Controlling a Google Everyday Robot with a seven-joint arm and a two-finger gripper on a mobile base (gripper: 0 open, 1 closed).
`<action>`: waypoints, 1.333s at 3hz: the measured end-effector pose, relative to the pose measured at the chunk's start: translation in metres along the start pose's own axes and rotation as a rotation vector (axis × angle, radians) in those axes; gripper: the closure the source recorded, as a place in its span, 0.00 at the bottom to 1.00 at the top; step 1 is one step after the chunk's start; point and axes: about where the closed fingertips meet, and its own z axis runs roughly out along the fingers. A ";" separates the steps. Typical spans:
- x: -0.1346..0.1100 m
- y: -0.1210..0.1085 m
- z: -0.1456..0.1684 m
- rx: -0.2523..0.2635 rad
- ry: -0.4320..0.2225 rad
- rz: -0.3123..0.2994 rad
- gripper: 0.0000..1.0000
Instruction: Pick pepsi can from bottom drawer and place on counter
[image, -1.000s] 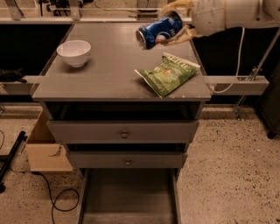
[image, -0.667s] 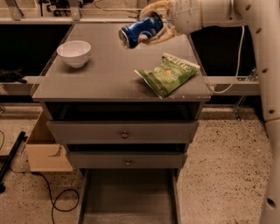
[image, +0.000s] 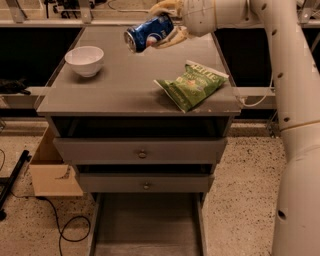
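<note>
The tool (image: 164, 24) hangs above the far middle of the worktop (image: 125, 87), its two fingers pinching the pepsi can (image: 147, 33) from above and below. The can is in the air, clear of the surface, tipped nearly onto its side, with one silver end pointing left and slightly downward; it juts out to the left of the tool. A white bowl (image: 84, 60) stands on the worktop's left side and a green chip bag (image: 192, 84) lies near the right edge. Below, the bottom drawer (image: 147, 227) is pulled out.
</note>
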 end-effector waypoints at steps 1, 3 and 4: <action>-0.002 0.002 0.004 -0.008 -0.006 0.000 1.00; -0.029 0.011 0.061 -0.083 -0.107 -0.011 1.00; -0.029 0.011 0.061 -0.083 -0.107 -0.011 1.00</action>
